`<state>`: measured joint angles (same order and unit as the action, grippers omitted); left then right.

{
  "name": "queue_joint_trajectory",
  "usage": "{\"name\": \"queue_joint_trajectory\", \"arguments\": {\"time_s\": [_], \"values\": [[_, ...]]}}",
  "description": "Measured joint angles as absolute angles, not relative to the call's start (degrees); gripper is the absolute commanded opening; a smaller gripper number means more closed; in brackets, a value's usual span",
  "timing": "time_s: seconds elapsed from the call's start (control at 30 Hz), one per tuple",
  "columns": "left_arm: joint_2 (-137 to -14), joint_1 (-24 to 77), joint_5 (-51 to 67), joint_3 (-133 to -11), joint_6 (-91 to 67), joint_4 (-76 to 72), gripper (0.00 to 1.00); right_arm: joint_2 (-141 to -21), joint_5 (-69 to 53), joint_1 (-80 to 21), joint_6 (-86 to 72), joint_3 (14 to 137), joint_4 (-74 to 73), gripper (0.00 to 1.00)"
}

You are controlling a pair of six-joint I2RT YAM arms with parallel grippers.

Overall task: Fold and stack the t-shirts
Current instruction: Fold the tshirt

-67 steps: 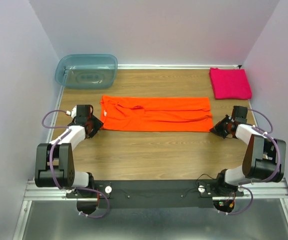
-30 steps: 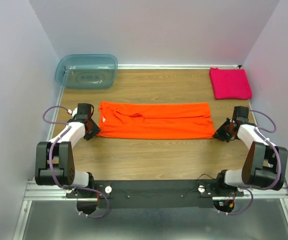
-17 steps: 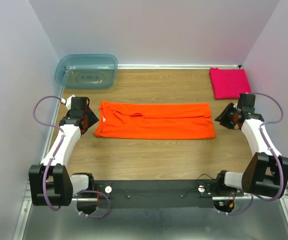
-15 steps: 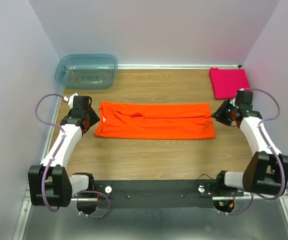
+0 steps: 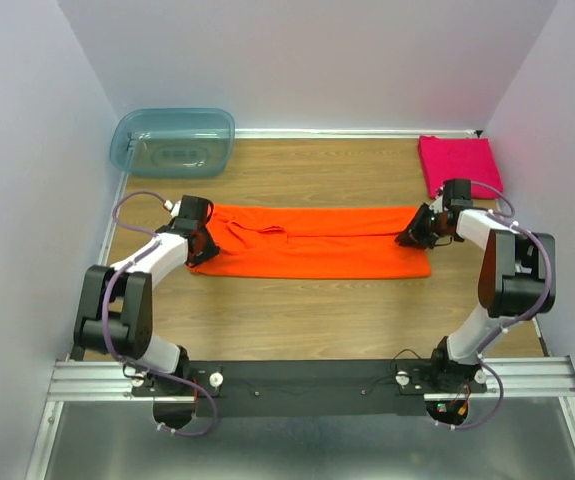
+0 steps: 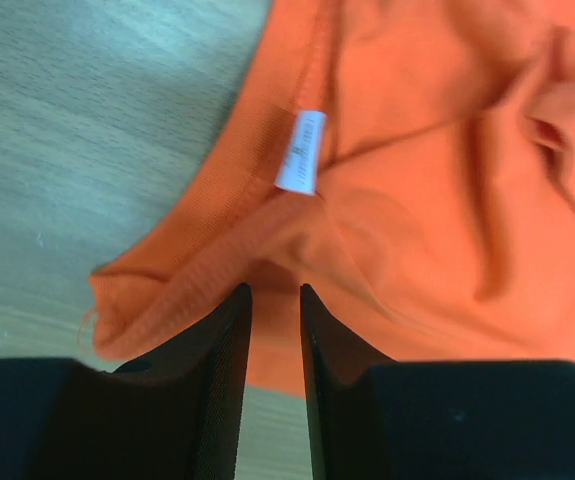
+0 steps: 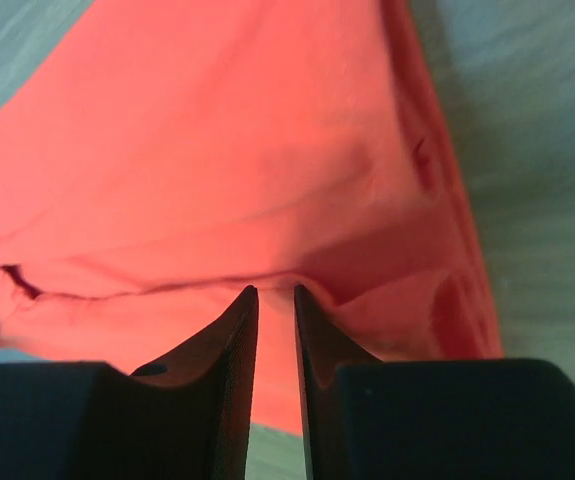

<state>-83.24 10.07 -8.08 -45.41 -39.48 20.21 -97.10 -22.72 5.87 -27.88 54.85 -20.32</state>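
The orange t-shirt point(image 5: 312, 240) lies folded into a long band across the middle of the table. My left gripper point(image 5: 205, 240) is at its left end, by the collar. In the left wrist view the gripper point(image 6: 275, 290) has its jaws nearly closed on bunched orange cloth point(image 6: 427, 180) below a white label point(image 6: 300, 150). My right gripper point(image 5: 410, 232) is at the shirt's right end. In the right wrist view the gripper point(image 7: 276, 290) is part open at a raised fold of the cloth point(image 7: 217, 150). The magenta-pink t-shirt point(image 5: 459, 166) lies folded square at the back right.
A translucent blue-green tub point(image 5: 172, 140) stands at the back left corner. White walls close in the table on the left, back and right. Bare wood point(image 5: 307, 320) lies between the orange shirt and the arm bases.
Both arms moved inward onto the ends of the orange shirt. Their jaws now sit on the cloth instead of beside it.
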Motion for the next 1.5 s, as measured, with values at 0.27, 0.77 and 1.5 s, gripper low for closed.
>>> {"name": "queue_joint_trajectory", "arguments": {"time_s": [0.27,0.77,1.5], "values": [[-87.64,5.58,-6.94,-45.08,-39.38,17.19,0.34,-100.6,-19.2,7.7,-26.5,57.12,-19.11,0.32],[-81.23,4.93,-6.63,-44.82,-37.47,20.01,0.66,-100.05,-18.02,-24.18,-11.2,73.87,-15.03,0.72],[-69.84,4.93,-6.57,-44.16,-35.9,20.99,0.89,-128.31,-1.98,-40.62,0.47,95.46,-11.84,0.85]]}}
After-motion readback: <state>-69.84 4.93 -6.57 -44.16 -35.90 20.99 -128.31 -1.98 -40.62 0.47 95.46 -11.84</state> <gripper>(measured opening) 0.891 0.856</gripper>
